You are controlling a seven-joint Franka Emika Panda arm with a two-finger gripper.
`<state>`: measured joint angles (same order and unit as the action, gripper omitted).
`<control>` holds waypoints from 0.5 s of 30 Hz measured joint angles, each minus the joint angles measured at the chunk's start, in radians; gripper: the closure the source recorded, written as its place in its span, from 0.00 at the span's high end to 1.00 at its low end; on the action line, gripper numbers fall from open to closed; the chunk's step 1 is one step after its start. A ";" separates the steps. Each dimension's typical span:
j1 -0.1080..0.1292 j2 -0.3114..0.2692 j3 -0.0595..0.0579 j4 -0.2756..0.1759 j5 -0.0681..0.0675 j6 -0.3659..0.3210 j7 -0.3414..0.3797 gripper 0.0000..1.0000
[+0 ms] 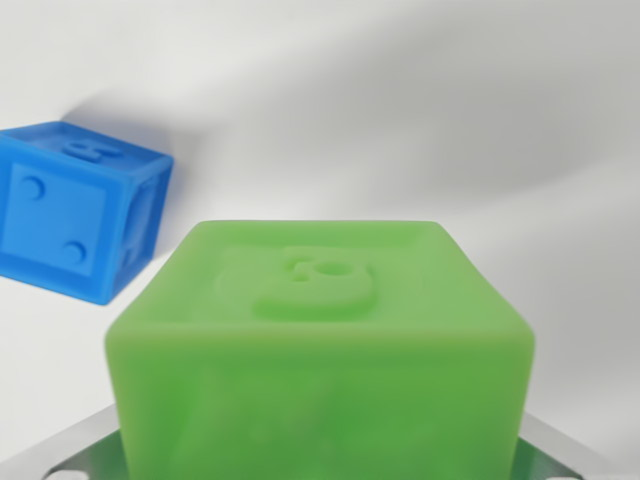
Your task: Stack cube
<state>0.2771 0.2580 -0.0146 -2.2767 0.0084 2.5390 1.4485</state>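
Note:
A green cube [320,350] fills the lower middle of the wrist view, very close and blurred, with a raised figure on its top face. Metal fingers [60,455] show at the bottom left and bottom right corners, pressed against the cube's sides, so my gripper [320,455] is shut on it. A blue cube [80,215] with dots and a raised figure on its faces rests on the white surface at the wrist view's left, farther off than the green cube and apart from it. The green cube's lower part is hidden.
The white surface [450,130] stretches behind and to the wrist view's right of both cubes, with soft grey shadows across it. No other objects are in view.

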 joint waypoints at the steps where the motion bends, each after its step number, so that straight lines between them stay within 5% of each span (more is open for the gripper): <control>1: 0.003 0.003 0.000 0.005 0.000 -0.002 0.009 0.00; 15: 0.039 0.039 0.000 0.069 0.000 -0.030 0.133 0.00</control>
<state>0.3161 0.2966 -0.0146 -2.2076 0.0084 2.5086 1.5810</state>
